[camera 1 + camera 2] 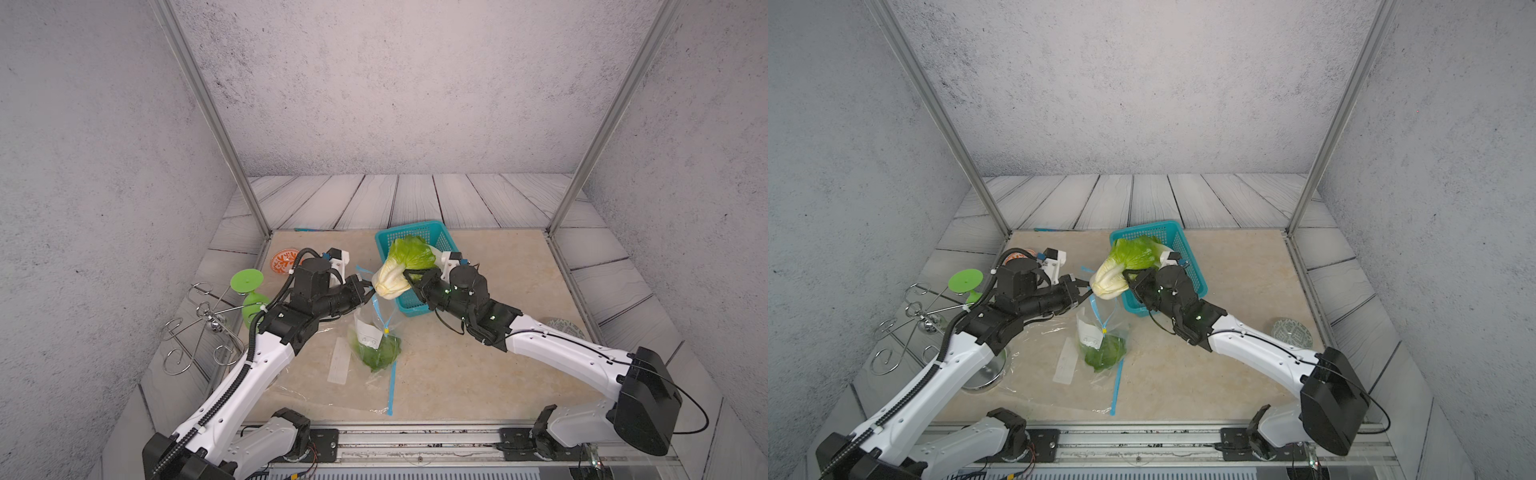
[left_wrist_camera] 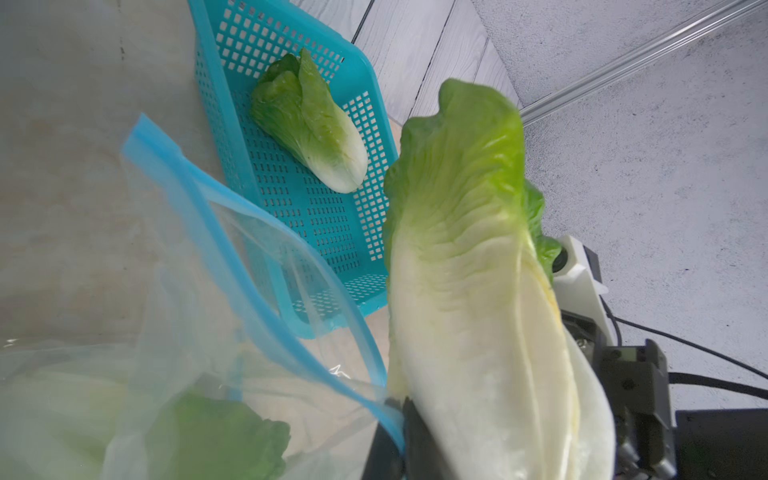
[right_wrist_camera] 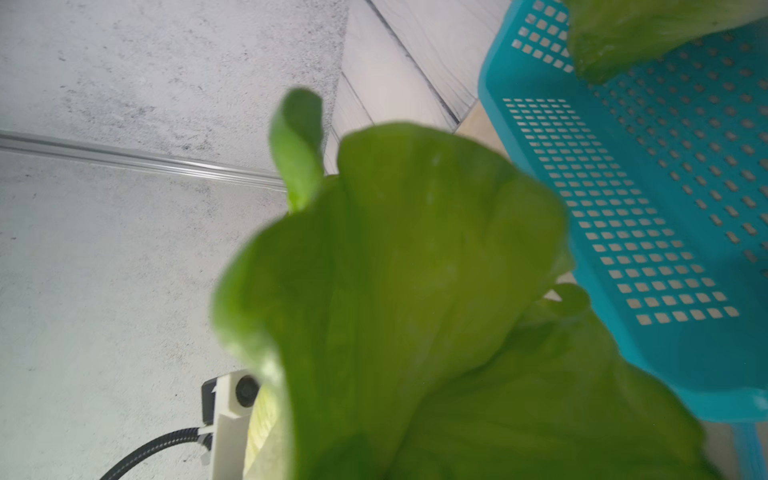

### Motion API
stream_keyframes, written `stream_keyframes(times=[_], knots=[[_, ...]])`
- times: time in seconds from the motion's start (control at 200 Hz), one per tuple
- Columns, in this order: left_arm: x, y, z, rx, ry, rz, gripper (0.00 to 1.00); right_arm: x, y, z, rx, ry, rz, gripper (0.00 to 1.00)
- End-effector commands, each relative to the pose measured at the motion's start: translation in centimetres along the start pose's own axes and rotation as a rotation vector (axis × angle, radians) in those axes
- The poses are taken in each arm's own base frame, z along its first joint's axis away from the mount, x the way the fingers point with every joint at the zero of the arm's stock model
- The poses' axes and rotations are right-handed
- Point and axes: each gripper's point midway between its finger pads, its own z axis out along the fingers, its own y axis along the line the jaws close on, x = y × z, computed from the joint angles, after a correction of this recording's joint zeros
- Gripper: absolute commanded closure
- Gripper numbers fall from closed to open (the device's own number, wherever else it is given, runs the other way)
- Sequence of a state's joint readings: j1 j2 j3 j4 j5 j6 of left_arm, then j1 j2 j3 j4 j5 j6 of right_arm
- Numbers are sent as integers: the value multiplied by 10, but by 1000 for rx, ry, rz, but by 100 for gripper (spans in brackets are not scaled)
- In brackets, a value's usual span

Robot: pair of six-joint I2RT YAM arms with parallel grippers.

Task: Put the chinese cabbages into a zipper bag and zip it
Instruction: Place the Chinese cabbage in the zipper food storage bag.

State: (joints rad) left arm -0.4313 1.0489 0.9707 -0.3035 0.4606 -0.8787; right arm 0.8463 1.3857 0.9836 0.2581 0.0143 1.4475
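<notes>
My right gripper (image 1: 409,276) (image 1: 1129,276) is shut on a chinese cabbage (image 1: 399,266) (image 1: 1121,266) and holds it in the air, white base down, just over the mouth of the zipper bag (image 1: 376,328) (image 1: 1100,328). Its green leaves fill the right wrist view (image 3: 415,291). My left gripper (image 1: 368,289) (image 1: 1086,289) (image 2: 401,440) is shut on the bag's blue zipper rim and holds it up; the held cabbage (image 2: 478,270) touches it. One cabbage (image 1: 380,351) (image 2: 216,436) lies inside the bag. Another cabbage (image 2: 307,124) (image 3: 623,33) lies in the teal basket (image 1: 440,232) (image 2: 374,104).
A green goblet (image 1: 249,291) and a wire rack (image 1: 199,328) stand at the left edge, with an orange patterned plate (image 1: 282,259) behind my left arm. A patterned dish (image 1: 1291,332) sits at the right. Clear plastic (image 1: 1038,332) lies under my left arm.
</notes>
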Motion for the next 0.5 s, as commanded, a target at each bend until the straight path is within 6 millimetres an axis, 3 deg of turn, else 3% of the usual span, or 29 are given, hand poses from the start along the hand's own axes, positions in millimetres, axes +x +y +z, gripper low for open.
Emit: stream_keyframes(times=[0.0, 0.09, 0.285, 0.495], knots=[[-16, -40, -11, 122, -54, 87, 100, 25, -56, 8, 142, 58, 30, 92], [-16, -42, -9, 137, -52, 79, 100, 22, -58, 4, 125, 47, 47, 92], [-17, -42, -6, 138, -46, 77, 100, 8, -35, -13, 107, -3, -35, 93], [-28, -57, -13, 158, -69, 98, 100, 6, -44, -18, 125, -13, -28, 93]])
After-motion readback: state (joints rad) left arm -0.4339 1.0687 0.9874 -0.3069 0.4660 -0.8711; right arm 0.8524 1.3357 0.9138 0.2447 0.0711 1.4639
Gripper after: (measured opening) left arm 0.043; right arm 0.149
